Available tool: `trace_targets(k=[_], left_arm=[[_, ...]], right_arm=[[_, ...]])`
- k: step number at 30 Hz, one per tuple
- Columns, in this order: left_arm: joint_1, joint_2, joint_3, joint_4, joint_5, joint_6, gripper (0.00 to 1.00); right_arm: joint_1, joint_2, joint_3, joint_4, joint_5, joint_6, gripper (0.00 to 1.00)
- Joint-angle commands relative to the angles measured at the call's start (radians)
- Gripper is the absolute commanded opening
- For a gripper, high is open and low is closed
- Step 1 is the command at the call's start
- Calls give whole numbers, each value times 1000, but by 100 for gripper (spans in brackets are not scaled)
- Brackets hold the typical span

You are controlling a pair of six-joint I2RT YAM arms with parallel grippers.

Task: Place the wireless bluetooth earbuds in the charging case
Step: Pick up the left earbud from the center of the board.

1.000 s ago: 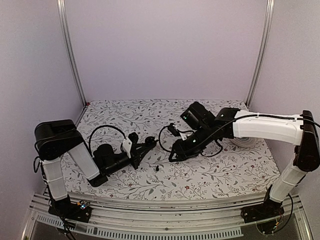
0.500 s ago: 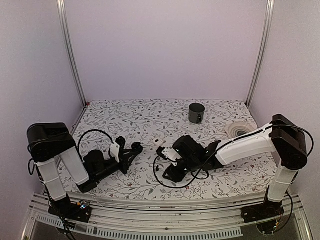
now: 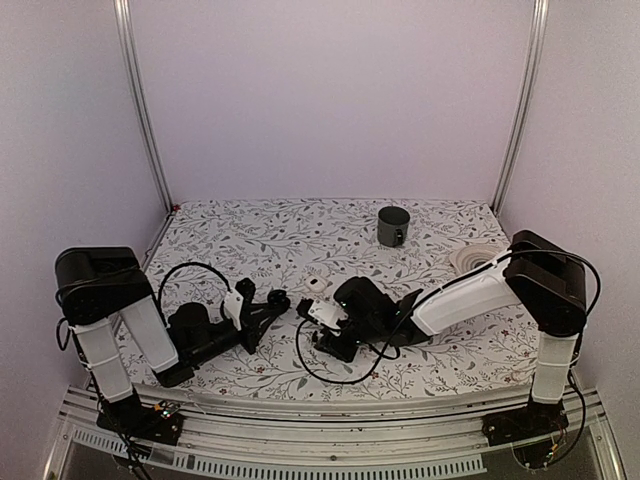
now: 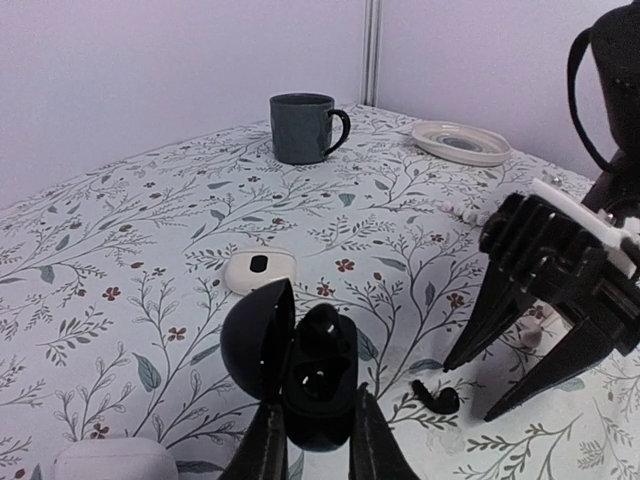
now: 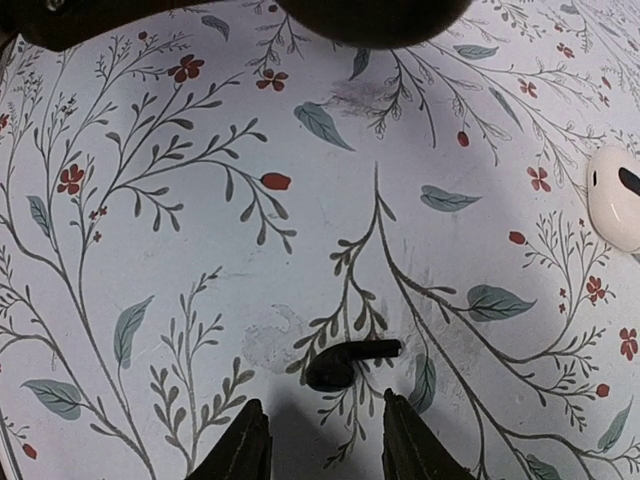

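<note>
Overhead, the two arms meet near the middle of the floral table (image 3: 450,350). The left gripper (image 3: 270,300) points right, the right gripper (image 3: 326,338) tips down at the cloth just beside it, and a grey mug (image 3: 392,226) stands well apart at the back. The small parts are too dark to separate from this height.

From the left wrist, the charging case (image 4: 305,375) sits pinched between that gripper's fingers, its lid swung open to the left and its wells facing the camera. Whether one earbud is already seated I cannot tell. A loose black earbud (image 4: 437,398) lies on the cloth just right of the case, at the foot of the right arm's spread fingers. A white oval piece (image 4: 258,268) lies behind the case.

From the right wrist, the jaws stand apart with nothing between them. The earbud lies flat just ahead of the tips, stem pointing right.

By my judgement the step in hand is picking up that earbud. It would go best by advancing until the bud is centred between the pads and lowering to the cloth. The jaws should then close gently across the bulb, not the thin stem, since so small and smooth a piece could squirt out sideways.
</note>
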Motion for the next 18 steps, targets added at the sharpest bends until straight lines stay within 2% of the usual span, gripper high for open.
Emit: trace_targets(k=[1,18], left_arm=[[-19,19,9,303,-4,33,0],[-18,31,12,303,-11,32,0]], right_arm=[[-2,33,42,25,23,-47,39],[0,83,108,-42,26,-61,33]])
